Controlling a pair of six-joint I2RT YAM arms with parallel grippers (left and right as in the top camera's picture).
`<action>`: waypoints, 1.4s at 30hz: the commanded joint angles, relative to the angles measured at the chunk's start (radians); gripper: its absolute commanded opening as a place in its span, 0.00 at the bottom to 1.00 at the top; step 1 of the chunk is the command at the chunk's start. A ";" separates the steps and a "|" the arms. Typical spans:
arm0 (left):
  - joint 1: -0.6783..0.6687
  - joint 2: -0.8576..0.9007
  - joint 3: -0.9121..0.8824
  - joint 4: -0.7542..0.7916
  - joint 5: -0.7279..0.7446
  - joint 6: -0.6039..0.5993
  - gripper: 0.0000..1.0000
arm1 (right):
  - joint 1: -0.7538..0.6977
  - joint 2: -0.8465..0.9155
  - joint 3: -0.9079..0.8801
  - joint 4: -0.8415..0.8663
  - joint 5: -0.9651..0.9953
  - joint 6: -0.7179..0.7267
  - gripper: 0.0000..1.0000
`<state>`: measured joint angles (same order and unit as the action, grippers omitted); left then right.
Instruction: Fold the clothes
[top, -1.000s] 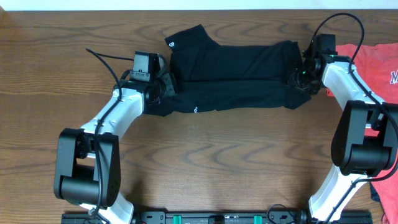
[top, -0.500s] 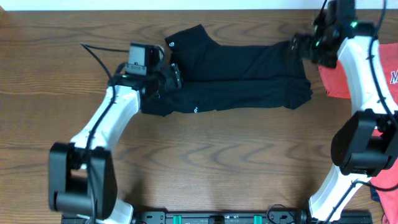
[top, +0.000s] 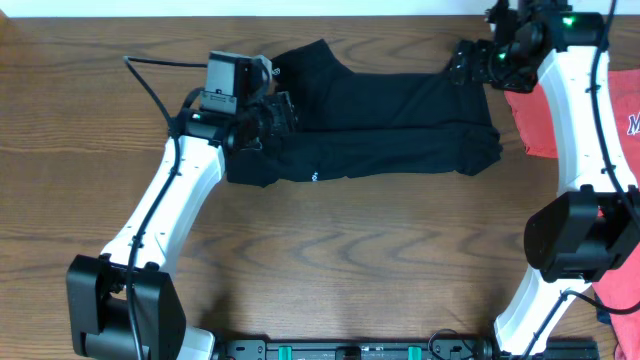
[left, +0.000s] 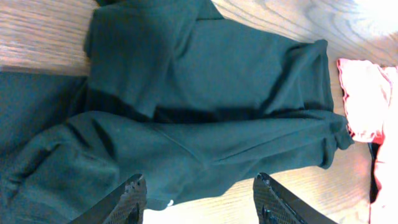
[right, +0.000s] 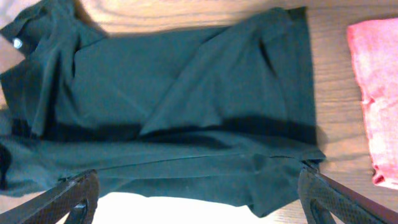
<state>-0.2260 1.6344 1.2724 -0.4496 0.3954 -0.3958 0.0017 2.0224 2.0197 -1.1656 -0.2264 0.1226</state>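
The black clothes (top: 385, 125) are laid across the worktop (top: 350, 250). The left end effector (top: 278, 117) is held open and empty over their left end. The right end effector (top: 466, 63) is held wide open, empty, above their far right corner.

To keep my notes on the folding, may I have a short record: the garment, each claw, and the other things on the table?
garment: black garment, lying in a long band on the table, layers overlapping
left claw: open, above the garment's left end, holding nothing
right claw: open, above the garment's right end, holding nothing
other: red shirt, right of the garment, apart from it
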 joint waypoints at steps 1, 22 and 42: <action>0.000 0.014 0.035 -0.010 0.013 0.005 0.57 | 0.019 0.026 0.013 0.003 -0.009 -0.047 0.99; 0.056 0.482 0.491 -0.211 -0.163 0.141 0.54 | 0.025 0.125 0.014 0.147 0.256 -0.132 0.99; -0.044 0.232 0.314 -0.532 -0.244 0.238 0.64 | 0.043 0.070 -0.119 -0.040 0.200 0.004 0.99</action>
<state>-0.2279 1.8641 1.6680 -0.9844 0.1764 -0.1745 0.0284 2.1242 1.9656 -1.2057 -0.0101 0.1028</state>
